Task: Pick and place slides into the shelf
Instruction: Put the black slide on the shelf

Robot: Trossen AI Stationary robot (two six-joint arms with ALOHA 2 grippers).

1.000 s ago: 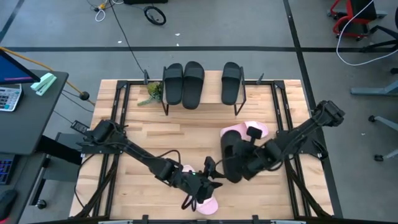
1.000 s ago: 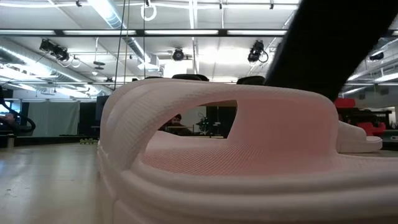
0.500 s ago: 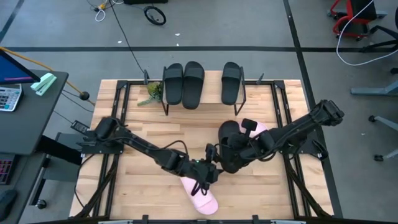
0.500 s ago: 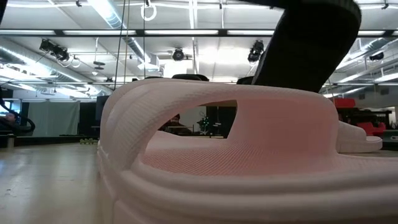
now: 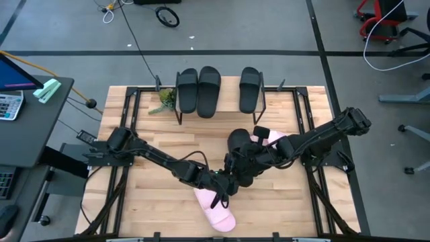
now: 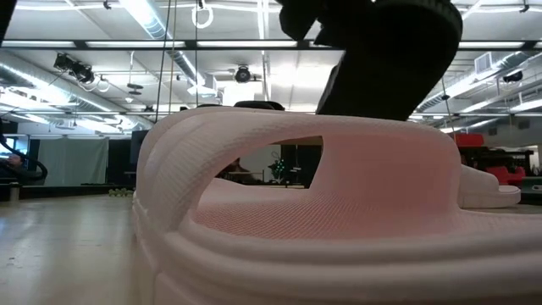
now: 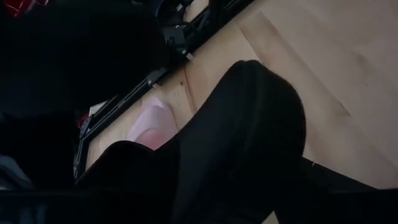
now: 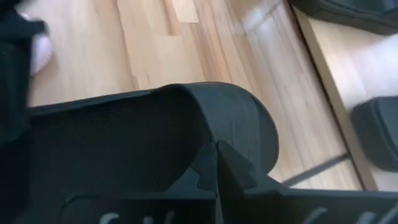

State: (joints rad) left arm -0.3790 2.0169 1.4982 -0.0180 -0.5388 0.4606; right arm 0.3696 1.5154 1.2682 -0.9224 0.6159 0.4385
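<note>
A black slide hangs over the middle of the wooden table, with my right gripper shut on it. My left gripper stands open right at its near end; I cannot tell whether it touches. One pink slide lies sole-down by the near edge and fills the low view. A second pink slide lies partly under my right arm. The shelf at the far edge carries three black slides side by side on its top. My right gripper pinches the black slide between its two shut fingers at an edge beside its rounded end; the fingers cover the exact spot. They come slanting down from the table's right. The slide hangs clear of the table.
A small green plant sits by the shelf's left leg. Black metal frames run along the table's left and right sides. A desk with a calculator stands beyond the left edge. Bare wood lies between the shelf and the arms.
My left gripper has moved off the near pink slide, toward the table's far right, up to the black slide. My right gripper has carried the black slide toward the table's left and turned it somewhat. The pink slide by the near edge has stayed put.
</note>
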